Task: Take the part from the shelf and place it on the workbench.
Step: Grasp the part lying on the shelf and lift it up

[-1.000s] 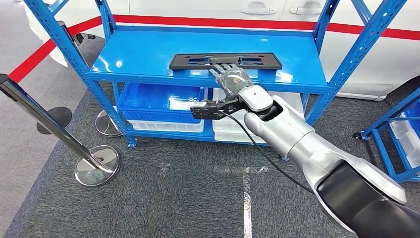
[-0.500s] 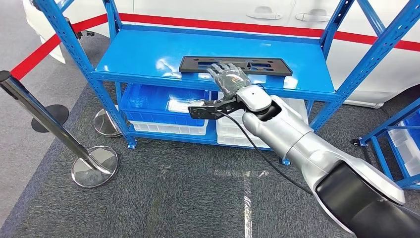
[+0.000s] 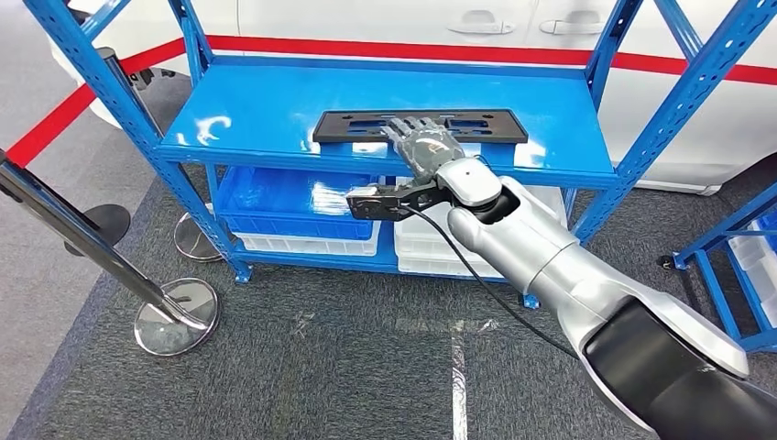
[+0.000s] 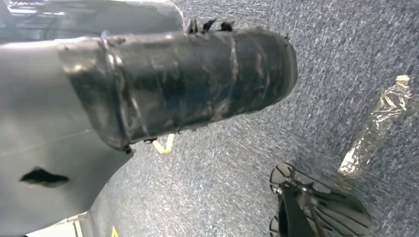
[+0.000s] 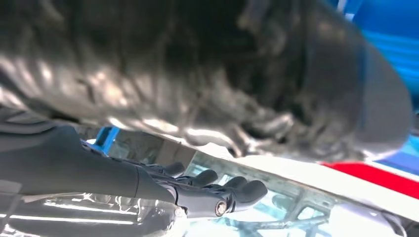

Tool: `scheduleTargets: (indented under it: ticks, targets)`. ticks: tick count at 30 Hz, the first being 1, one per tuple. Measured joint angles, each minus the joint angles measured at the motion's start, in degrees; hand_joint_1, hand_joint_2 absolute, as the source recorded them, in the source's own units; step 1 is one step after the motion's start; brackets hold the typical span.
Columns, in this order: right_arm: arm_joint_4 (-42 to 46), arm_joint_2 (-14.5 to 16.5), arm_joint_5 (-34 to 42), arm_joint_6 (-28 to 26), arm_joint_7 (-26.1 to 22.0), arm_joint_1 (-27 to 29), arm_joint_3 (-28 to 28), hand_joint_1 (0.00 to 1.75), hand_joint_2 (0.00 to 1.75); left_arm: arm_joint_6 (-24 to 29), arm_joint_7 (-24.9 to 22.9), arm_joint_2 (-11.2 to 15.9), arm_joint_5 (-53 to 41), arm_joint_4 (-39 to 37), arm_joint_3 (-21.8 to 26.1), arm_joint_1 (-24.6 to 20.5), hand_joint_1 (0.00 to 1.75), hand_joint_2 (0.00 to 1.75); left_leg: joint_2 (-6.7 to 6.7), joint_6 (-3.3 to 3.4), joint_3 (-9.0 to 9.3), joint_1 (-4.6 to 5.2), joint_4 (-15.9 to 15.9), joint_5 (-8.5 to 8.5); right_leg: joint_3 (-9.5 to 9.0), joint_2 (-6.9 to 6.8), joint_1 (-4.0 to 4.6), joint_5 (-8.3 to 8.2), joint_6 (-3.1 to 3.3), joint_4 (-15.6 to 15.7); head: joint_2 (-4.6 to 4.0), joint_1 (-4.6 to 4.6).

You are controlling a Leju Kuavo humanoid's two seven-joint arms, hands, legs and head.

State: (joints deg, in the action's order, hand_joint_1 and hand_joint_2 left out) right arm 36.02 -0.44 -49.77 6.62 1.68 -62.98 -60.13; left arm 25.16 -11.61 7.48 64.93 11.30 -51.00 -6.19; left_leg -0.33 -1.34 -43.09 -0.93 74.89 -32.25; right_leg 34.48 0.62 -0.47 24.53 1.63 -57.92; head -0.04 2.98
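Note:
The part (image 3: 476,126) is a long flat black plate with cut-outs, lying near the front edge of the top board of the blue shelf (image 3: 266,110). My right hand (image 3: 423,145) reaches out over that edge and hovers over the middle of the part, fingers stretched flat above it. In the right wrist view the dark fingers (image 5: 232,190) lie straight and close together; the thumb's hold cannot be made out. My left hand (image 4: 188,84) hangs over grey carpet, and its fingers are hidden behind the dark wrapped cover.
A blue bin and white bins fill the lower shelf. A chrome stanchion (image 3: 82,247) with a round base (image 3: 176,316) stands at the left. A white car is behind a red barrier belt, another blue rack (image 3: 733,266) at the right.
The whole picture has swayed slightly, so the camera moved. My right hand stays hovering over the middle of the part, and the part lies where it was on the shelf.

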Motion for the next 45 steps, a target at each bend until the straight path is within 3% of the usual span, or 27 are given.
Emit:
scheduleTargets:
  ticks: [1, 2, 4, 5, 10, 13, 14, 15, 16, 17, 19, 20, 22, 25, 27, 29, 30, 31, 32, 34, 35, 37, 40, 42, 44, 45]
  targets:
    - [0.0, 0.0, 0.16, 0.02, 0.01, 0.13, 0.0, 0.0, 0.0, 0.07, 0.0, 0.0, 0.01, 0.0, -0.01, 0.04, 0.0, 0.0, 0.01, -0.08, -0.14, -0.07, -0.77, 1.43, -0.25, 0.03, -0.02, 0.24, -0.04, -0.05, 0.0, 0.01]
    - [0.01, 0.0, 0.33, 0.03, 0.04, 0.21, 0.0, 0.0, 0.0, 0.14, 0.0, 0.01, 0.01, 0.0, -0.01, 0.07, 0.0, 0.0, 0.03, -0.11, 0.87, -0.16, -3.74, 3.78, -0.57, 0.08, -0.05, 0.54, -0.15, -0.15, 0.0, 0.0]
    - [0.01, -0.02, 0.61, 0.04, 0.18, 0.19, 0.01, 0.0, 0.0, 0.31, 0.0, 0.02, 0.0, 0.0, -0.01, 0.07, 0.0, 0.0, 0.05, -0.05, 4.22, -0.17, -11.57, 7.64, -1.06, 0.17, 0.0, 1.29, -0.63, -0.54, 0.0, 0.04]
    - [0.01, -0.04, 0.69, 0.04, 0.26, 0.13, 0.01, 0.0, 0.0, 0.36, -0.01, 0.03, -0.01, 0.0, 0.0, 0.01, 0.0, 0.0, 0.02, 0.18, 5.49, -0.1, -14.19, 8.38, -1.1, 0.22, 0.1, 1.58, -0.93, -0.72, 0.0, 0.06]
    - [0.02, -0.32, 0.81, -0.03, 0.64, 0.15, 0.0, 0.0, 0.0, 0.49, -0.15, 0.0, -0.02, 0.0, -0.01, -0.02, 0.0, 0.0, -0.09, 1.81, 6.59, -0.08, -15.88, 7.71, -0.36, 0.12, 0.21, 3.01, -2.21, -2.29, 0.0, -0.1]
    - [0.01, -0.99, 0.89, -0.08, 1.02, 0.39, 0.0, 0.0, 0.0, 0.54, -0.27, 0.01, -0.01, 0.0, -0.01, 0.05, 0.0, 0.0, 0.0, 2.72, 7.19, -0.12, -16.01, 7.29, 4.76, -0.15, 0.02, 7.2, -2.8, -12.2, 0.0, -0.35]
    - [-0.02, -1.22, 0.9, -0.09, 1.07, 0.65, 0.0, 0.0, 0.0, 0.55, -0.29, 0.02, -0.01, 0.0, -0.01, 0.04, 0.0, 0.0, -0.02, 2.89, 7.4, -0.09, -16.01, 7.11, 6.85, -0.16, -0.03, 8.1, -2.88, -15.7, 0.0, -0.36]
    - [-0.05, -1.41, 0.9, -0.09, 1.09, 0.93, 0.0, 0.0, 0.0, 0.55, -0.33, 0.02, -0.01, 0.0, -0.01, 0.04, 0.0, 0.0, -0.07, 2.98, 7.66, -0.06, -16.0, 6.91, 8.25, -0.16, -0.06, 7.99, -2.88, -17.56, 0.0, -0.37]
    - [-0.07, -1.61, 0.9, -0.09, 1.13, 1.13, 0.01, 0.0, 0.0, 0.55, -0.35, 0.02, -0.01, 0.0, -0.01, 0.05, 0.0, 0.0, -0.14, 3.0, 7.99, -0.04, -15.99, 6.67, 8.63, -0.17, -0.06, 6.72, -2.78, -17.21, 0.0, -0.38]
    - [-0.09, -1.76, 0.9, -0.1, 1.16, 1.22, 0.01, 0.0, 0.0, 0.55, -0.37, 0.01, -0.01, 0.0, -0.01, 0.08, 0.0, 0.0, -0.22, 2.96, 8.38, -0.01, -15.98, 6.41, 7.92, -0.16, -0.04, 4.54, -2.58, -14.68, 0.0, -0.38]
    - [-0.09, -2.02, 0.91, -0.15, 1.26, 1.07, 0.01, 0.0, 0.0, 0.54, -0.4, -0.01, 0.0, 0.0, -0.01, 0.12, 0.0, 0.0, -0.33, 2.66, 9.12, 0.11, -15.97, 5.82, 4.67, -0.15, 0.21, 0.07, -1.99, -6.66, 0.0, -0.35]
    - [-0.08, -2.1, 0.92, -0.21, 1.32, 0.94, 0.01, 0.0, 0.0, 0.54, -0.42, -0.02, -0.01, 0.0, -0.01, 0.1, 0.0, 0.0, -0.35, 2.43, 9.3, 0.2, -15.93, 5.56, 3.29, -0.13, 0.35, -1.0, -1.76, -3.56, 0.0, -0.33]
    - [-0.08, -2.27, 1.02, -0.35, 1.57, 0.83, 0.01, 0.0, 0.0, 0.58, -0.48, -0.03, -0.01, 0.0, -0.01, 0.0, 0.0, 0.0, -0.32, 1.86, 9.39, 0.29, -16.09, 5.33, 2.17, 0.0, 0.7, -1.02, -1.49, -1.28, 0.0, -0.31]
    - [-0.13, -2.68, 1.3, -0.53, 2.28, 0.83, 0.01, 0.0, 0.0, 0.73, -0.61, -0.03, -0.02, 0.0, 0.0, -0.03, 0.0, 0.0, -0.1, 0.94, 9.31, 0.15, -15.62, 4.59, 1.63, 0.15, 0.34, -1.03, -0.87, -0.45, 0.0, -0.31]
    - [-0.19, -3.12, 1.52, -0.6, 2.79, 0.78, 0.01, 0.0, 0.0, 0.87, -0.65, -0.01, -0.01, 0.0, -0.01, 0.0, 0.0, 0.0, 0.03, 0.42, 7.09, 0.06, -10.93, 2.2, 1.1, 0.14, 0.06, -0.95, -0.43, -0.07, 0.0, -0.12]
    - [-0.29, -3.65, 1.69, -0.61, 3.02, 0.95, 0.01, 0.0, 0.0, 1.03, -0.66, 0.02, 0.01, 0.0, -0.01, 0.05, 0.0, 0.0, 0.04, 0.09, 2.99, 0.03, -3.4, -0.46, 0.84, 0.13, 0.09, -0.66, -0.13, -0.09, 0.0, -0.01]
    - [-0.34, -3.93, 1.73, -0.61, 3.07, 1.16, 0.01, 0.0, 0.0, 1.11, -0.68, 0.03, 0.02, 0.0, -0.01, 0.11, 0.0, 0.0, 0.05, 0.02, 1.4, 0.02, -0.98, -0.71, 0.7, 0.14, 0.11, -0.5, -0.07, -0.11, 0.0, -0.01]
    - [-0.4, -4.28, 1.75, -0.62, 3.17, 1.37, 0.01, 0.0, 0.0, 1.16, -0.71, 0.03, 0.02, 0.0, -0.01, 0.18, 0.0, 0.0, 0.05, 0.01, 0.73, 0.02, -0.57, 0.15, 0.5, 0.18, 0.13, -0.31, -0.06, -0.14, 0.0, -0.01]
    - [-0.44, -4.63, 1.75, -0.63, 3.33, 1.51, 0.01, 0.0, 0.0, 1.21, -0.76, 0.03, 0.03, 0.0, -0.01, 0.23, 0.0, 0.0, 0.05, 0.09, 1.19, 0.02, -2.48, 2.09, 0.25, 0.22, 0.14, -0.08, -0.11, -0.2, 0.0, -0.01]
    - [-0.5, -5.38, 1.75, -0.71, 3.67, 1.59, 0.08, 0.0, 0.0, 1.31, -0.85, 0.09, 0.02, 0.0, -0.01, 0.24, 0.0, 0.0, 0.04, 0.46, 4.25, 0.09, -9.97, 6.56, -0.32, 0.28, 0.21, 0.49, -0.37, -0.38, 0.0, -0.03]
    - [-0.52, -5.73, 1.75, -0.75, 3.76, 1.56, 0.13, 0.0, 0.0, 1.35, -0.89, 0.13, 0.02, -0.01, 0.0, 0.21, 0.0, 0.0, 0.01, 0.72, 5.73, 0.22, -13.31, 7.7, -0.44, 0.3, 0.3, 0.75, -0.59, -0.53, 0.0, -0.03]
    - [-0.59, -6.37, 1.75, -0.79, 3.81, 1.6, 0.2, 0.0, 0.0, 1.4, -0.93, 0.16, 0.01, -0.02, 0.01, 0.08, 0.0, 0.0, -0.06, 1.21, 7.01, 0.48, -15.88, 7.66, -0.39, 0.31, 0.47, 0.99, -1.1, -0.56, 0.0, -0.05]
    - [-0.69, -7.17, 1.75, -0.79, 4.03, 1.76, 0.25, 0.0, 0.0, 1.4, -0.99, 0.17, -0.03, -0.02, -0.01, 0.02, 0.0, 0.0, -0.02, 1.98, 7.44, 0.23, -16.51, 7.53, -0.1, 0.22, 0.44, 1.65, -1.91, -1.1, 0.0, -0.1]
    - [-0.75, -7.66, 1.89, -0.7, 4.18, 1.83, 0.31, 0.0, 0.0, 1.39, -0.93, 0.19, -0.1, -0.02, -0.01, 0.07, 0.0, 0.0, 0.06, 2.57, 7.96, 0.01, -16.86, 7.45, 1.93, 0.04, 0.34, 3.8, -2.47, -5.34, 0.0, -0.21]
    - [-0.83, -8.05, 2.16, -0.36, 4.17, 2.27, 0.33, 0.0, 0.0, 1.39, -0.77, 0.26, -0.14, -0.02, -0.01, 0.01, 0.0, 0.0, 0.05, 3.01, 8.22, 0.03, -16.85, 7.17, 5.91, -0.06, 0.19, 6.49, -2.8, -12.8, 0.0, -0.27]
    - [-0.92, -8.28, 2.24, -0.17, 4.16, 2.68, 0.33, 0.0, 0.0, 1.39, -0.71, 0.31, -0.15, -0.02, -0.01, -0.01, 0.0, 0.0, -0.01, 3.1, 8.37, 0.03, -16.81, 7.0, 7.67, -0.08, 0.07, 6.94, -2.91, -15.58, 0.0, -0.27]
